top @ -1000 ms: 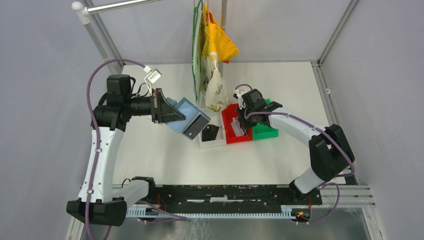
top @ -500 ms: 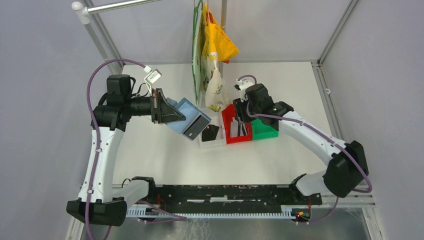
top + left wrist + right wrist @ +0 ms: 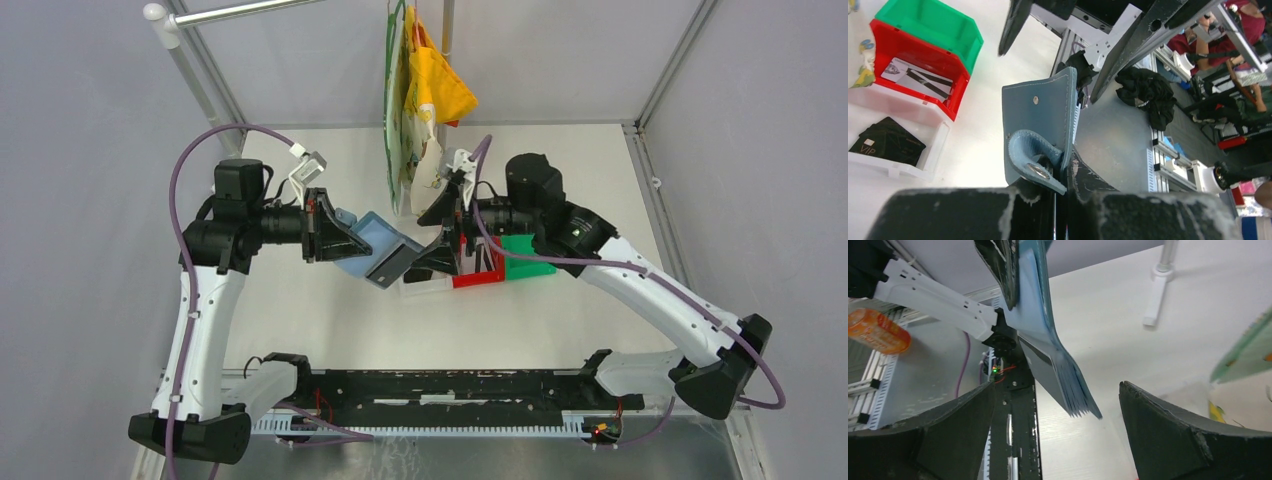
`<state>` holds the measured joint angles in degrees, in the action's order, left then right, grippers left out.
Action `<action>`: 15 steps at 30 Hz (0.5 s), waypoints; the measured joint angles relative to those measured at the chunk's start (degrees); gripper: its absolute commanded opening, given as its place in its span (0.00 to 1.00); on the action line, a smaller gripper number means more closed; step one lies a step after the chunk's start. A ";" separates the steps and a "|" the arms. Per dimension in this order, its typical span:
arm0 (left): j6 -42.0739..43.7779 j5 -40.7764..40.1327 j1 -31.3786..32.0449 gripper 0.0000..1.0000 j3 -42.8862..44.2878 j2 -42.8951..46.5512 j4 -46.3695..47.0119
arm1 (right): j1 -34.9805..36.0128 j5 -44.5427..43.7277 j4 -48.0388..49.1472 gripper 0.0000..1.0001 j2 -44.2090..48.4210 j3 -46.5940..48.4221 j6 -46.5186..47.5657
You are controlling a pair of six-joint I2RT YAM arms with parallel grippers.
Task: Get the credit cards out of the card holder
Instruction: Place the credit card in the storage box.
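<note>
The teal-blue card holder (image 3: 378, 250) hangs in the air over the table, pinched at its tab end by my left gripper (image 3: 345, 245), which is shut on it. In the left wrist view the holder (image 3: 1040, 112) stands up out of the left gripper (image 3: 1065, 172). My right gripper (image 3: 437, 228) is open and faces the holder's free edge. In the right wrist view that layered edge (image 3: 1068, 390) reaches down toward the gap of the right gripper (image 3: 1055, 427) and touches neither finger. Credit cards lie in the red bin (image 3: 918, 80), and several black ones lie in the white bin (image 3: 888, 145).
A white bin (image 3: 425, 287), a red bin (image 3: 482, 278) and a green bin (image 3: 527, 258) stand side by side under the right arm. Cloth bags (image 3: 425, 90) hang from a rail just behind the grippers. Frame posts mark the table's back corners.
My right gripper rose out of the red bin, swung left to face the card holder and opened wide. The left arm shifted a little with the holder still in its grip.
</note>
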<state>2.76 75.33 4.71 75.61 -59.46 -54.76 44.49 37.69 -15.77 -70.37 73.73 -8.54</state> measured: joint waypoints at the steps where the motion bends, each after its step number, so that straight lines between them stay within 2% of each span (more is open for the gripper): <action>1: 1.29 -0.11 0.61 0.03 -0.09 0.42 -0.63 | 0.81 0.90 0.07 0.98 -0.83 0.57 0.00; 4: 5.55 -0.72 3.04 0.03 -0.11 1.22 -3.50 | 2.80 3.02 -0.09 0.96 -3.85 2.86 0.11; 10: 14.25 -3.32 8.24 0.02 -0.09 0.96 -11.21 | 6.95 5.11 -3.56 0.80 -9.01 9.09 3.08; 15: 17.70 -5.16 9.68 0.02 -0.07 0.90 -13.94 | 9.99 5.97 -6.62 0.59 -9.97 10.80 5.86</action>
<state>20.47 70.17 14.39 75.55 -58.57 -68.71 54.48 43.66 -22.39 -80.34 84.53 -2.68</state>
